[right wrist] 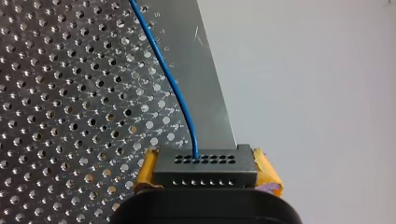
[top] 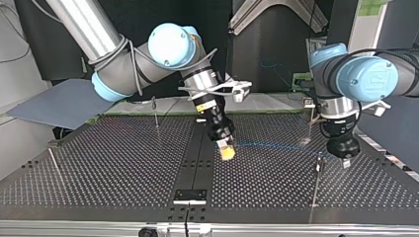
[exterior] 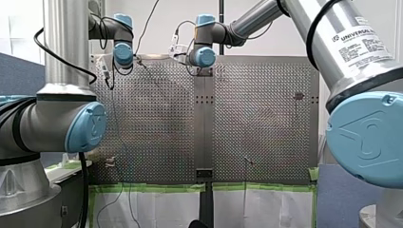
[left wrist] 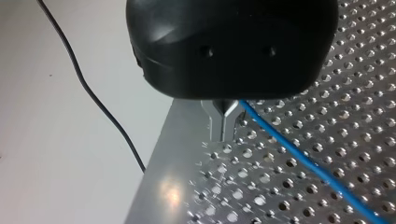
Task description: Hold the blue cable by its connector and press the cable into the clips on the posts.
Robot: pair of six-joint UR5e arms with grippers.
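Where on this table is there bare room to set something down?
Widest bare patch: the perforated table at the top view's left, bordered by the thin post and the black centre strip. A smaller patch lies along the near edge, between that strip and the near post. Crowded: between my right gripper and my left gripper, where the blue cable stretches.

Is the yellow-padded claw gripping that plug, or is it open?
My right gripper is shut on the connector: yellow pads press against both its ends.
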